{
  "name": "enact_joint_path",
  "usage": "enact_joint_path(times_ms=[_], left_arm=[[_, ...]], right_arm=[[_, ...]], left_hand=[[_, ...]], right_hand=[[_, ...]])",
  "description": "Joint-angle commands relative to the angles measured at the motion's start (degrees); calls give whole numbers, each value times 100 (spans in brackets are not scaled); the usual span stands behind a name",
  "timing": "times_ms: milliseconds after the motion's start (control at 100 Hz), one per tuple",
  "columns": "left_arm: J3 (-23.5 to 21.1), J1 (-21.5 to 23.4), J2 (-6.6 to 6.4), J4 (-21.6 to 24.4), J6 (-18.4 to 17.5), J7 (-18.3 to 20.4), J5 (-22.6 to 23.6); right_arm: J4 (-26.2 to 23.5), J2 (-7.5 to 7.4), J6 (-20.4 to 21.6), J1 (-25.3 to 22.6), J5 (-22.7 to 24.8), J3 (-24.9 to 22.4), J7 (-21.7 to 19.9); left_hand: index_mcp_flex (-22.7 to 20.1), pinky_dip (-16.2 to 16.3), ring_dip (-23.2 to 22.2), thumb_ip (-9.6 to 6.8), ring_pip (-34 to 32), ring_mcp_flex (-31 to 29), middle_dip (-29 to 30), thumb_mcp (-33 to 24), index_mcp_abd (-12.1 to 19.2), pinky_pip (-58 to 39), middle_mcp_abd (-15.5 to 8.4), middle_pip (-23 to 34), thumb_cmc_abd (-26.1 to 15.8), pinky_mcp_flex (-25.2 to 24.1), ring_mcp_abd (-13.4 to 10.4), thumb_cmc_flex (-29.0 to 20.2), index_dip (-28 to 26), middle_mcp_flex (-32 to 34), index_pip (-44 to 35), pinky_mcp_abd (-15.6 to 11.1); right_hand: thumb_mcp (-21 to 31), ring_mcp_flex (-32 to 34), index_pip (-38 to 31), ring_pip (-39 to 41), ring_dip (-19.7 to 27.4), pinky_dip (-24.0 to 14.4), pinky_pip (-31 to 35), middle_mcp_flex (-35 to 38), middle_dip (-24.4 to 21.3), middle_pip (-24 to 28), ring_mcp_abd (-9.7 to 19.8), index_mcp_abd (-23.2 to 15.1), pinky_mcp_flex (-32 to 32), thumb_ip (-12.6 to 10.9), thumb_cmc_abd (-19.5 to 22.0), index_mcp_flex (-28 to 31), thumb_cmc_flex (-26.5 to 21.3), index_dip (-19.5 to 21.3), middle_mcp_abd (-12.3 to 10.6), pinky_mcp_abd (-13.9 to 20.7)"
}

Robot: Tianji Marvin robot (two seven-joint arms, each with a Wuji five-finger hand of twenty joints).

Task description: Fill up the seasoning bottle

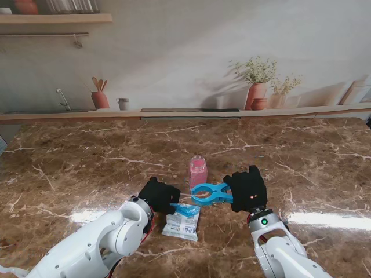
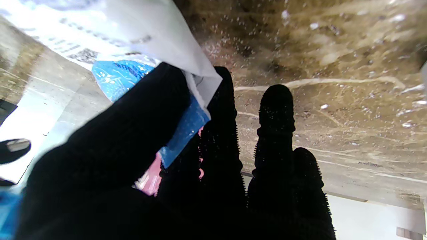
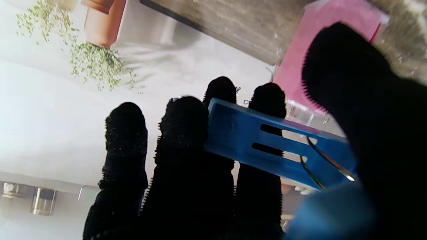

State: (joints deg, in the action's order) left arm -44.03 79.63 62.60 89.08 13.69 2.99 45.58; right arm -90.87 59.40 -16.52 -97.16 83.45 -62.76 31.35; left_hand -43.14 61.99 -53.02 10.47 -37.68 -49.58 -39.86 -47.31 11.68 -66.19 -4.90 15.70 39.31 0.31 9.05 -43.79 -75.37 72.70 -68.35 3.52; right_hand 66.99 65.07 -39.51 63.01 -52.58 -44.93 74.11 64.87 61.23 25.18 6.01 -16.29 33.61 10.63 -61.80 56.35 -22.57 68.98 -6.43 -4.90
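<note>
The brown marble table (image 1: 87,168) carries everything. On it, between the two black-gloved hands and a little farther from me, stands the pink seasoning bottle (image 1: 198,172), upright. The right hand (image 1: 248,188) is closed around a blue plastic clip (image 1: 210,194), its thumb pressed on one handle. The left hand (image 1: 157,196) pinches the blue-and-white seasoning packet (image 1: 183,220) between thumb and fingers; the packet's lower end rests on the table.
</note>
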Motion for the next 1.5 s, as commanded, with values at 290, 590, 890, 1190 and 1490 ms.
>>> enact_joint_path(times_ms=[290, 590, 890, 1190, 1490], left_arm=[[-146, 286, -5, 267, -227, -254, 173], [-170, 348, 0, 347, -278, -322, 206], [-181, 357, 13, 344, -282, -357, 161], [-179, 354, 21, 337, -330, -391, 134], [-139, 336, 26, 328, -417, -427, 131]], right_arm=[[204, -56, -41, 117, 31, 198, -586], [199, -75, -20, 243, 53, 337, -1012], [235, -101, 81, 328, 64, 434, -1230], [221, -157, 224, 388, 226, 556, -1600], [282, -168, 316, 514, 134, 765, -1731]], left_hand=[[-241, -37, -91, -250, -206, -288, -124, -376, 341, -205, -201, -115, 139, -32, -98, -61, -141, 257, -130, -103], [-242, -36, -99, -244, -203, -286, -139, -399, 320, -207, -204, -138, 135, -28, -97, -50, -147, 261, -125, -92], [-255, -34, -107, -240, -212, -298, -152, -426, 310, -209, -194, -144, 159, -20, -90, -48, -139, 276, -134, -100], [-271, -32, -107, -225, -215, -302, -158, -444, 320, -211, -212, -146, 179, -21, -106, -33, -131, 286, -145, -101], [-276, -34, -111, -202, -214, -305, -171, -475, 345, -205, -225, -141, 197, -28, -99, -20, -132, 302, -150, -98]], right_hand=[[490, 163, -2716, 115, -83, -146, 247, 1132, 506, 3236, 21, -770, 28, -132, 132, 1244, -552, 1043, -588, -215], [552, 175, -2688, 118, -85, -152, 259, 1159, 529, 3223, -4, -751, 27, -94, 54, 1286, -564, 1057, -569, -227], [571, 175, -2682, 119, -89, -158, 260, 1165, 550, 3219, -10, -737, 19, -77, 33, 1308, -569, 1072, -558, -223], [575, 168, -2676, 115, -89, -158, 250, 1167, 561, 3208, -14, -739, 5, -74, 35, 1310, -560, 1080, -554, -218], [489, 101, -2460, -54, -16, -145, 186, 1091, 487, 3036, -2, -791, -47, 133, 66, 1172, -373, 982, -602, -177]])
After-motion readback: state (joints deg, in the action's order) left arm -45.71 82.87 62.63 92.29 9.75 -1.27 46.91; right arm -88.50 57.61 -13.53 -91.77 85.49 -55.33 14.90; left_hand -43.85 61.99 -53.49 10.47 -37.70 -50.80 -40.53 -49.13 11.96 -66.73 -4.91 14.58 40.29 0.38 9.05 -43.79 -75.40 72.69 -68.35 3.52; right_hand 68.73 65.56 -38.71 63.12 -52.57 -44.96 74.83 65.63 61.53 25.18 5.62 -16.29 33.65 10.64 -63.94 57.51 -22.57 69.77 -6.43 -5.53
